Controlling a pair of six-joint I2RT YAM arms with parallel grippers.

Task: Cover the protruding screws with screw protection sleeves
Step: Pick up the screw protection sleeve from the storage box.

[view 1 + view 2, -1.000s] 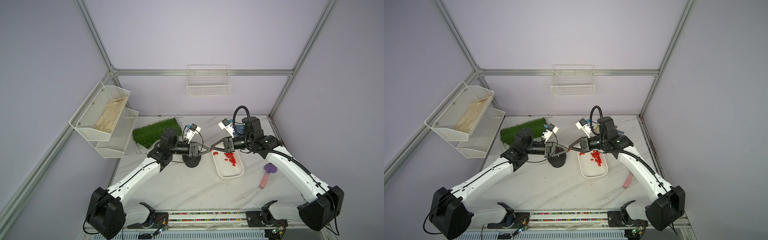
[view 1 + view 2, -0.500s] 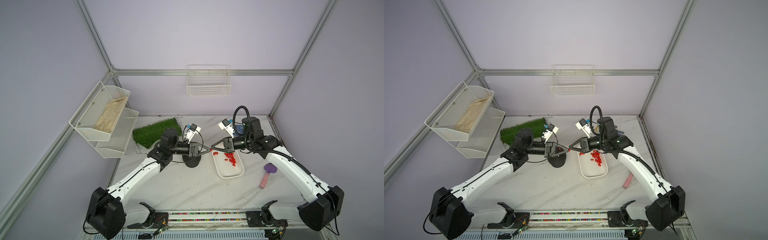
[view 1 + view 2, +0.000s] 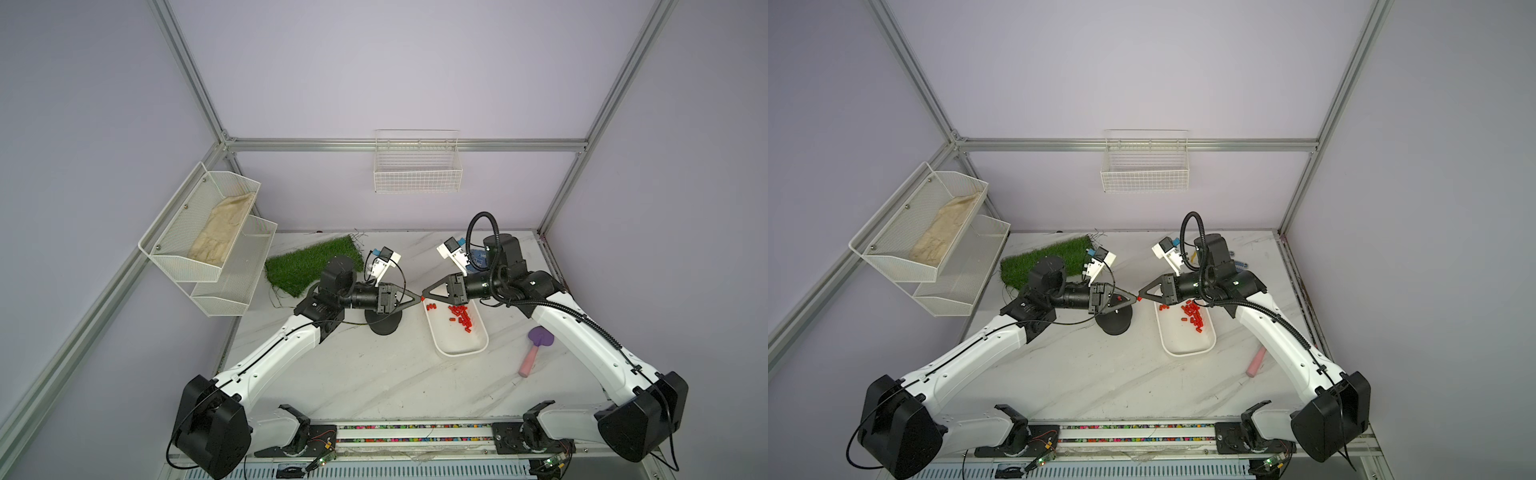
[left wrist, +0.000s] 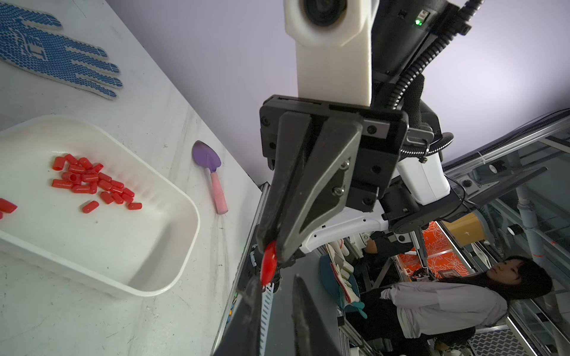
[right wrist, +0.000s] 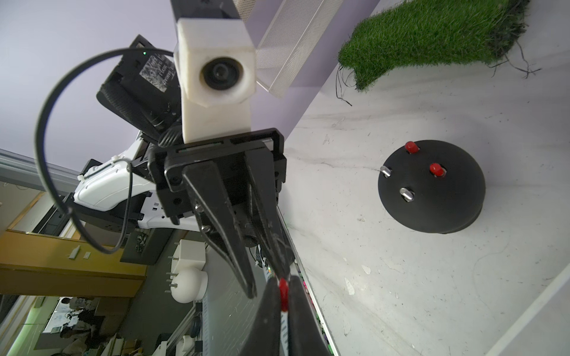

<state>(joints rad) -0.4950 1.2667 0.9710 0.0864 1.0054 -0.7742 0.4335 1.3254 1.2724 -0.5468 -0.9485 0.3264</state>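
My right gripper [image 4: 271, 251] is clamped on one red screw protection sleeve [image 4: 268, 267]. My left gripper [image 4: 276, 279] stands slightly parted, its tips just beside it.

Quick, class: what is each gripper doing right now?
Left gripper: open.
Right gripper: closed on a red cap.

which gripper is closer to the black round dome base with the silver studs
Left. The left gripper hangs above the black round dome base; the right gripper, pinching a small red plastic sleeve, is farther, its tips right beside the left gripper's tips.
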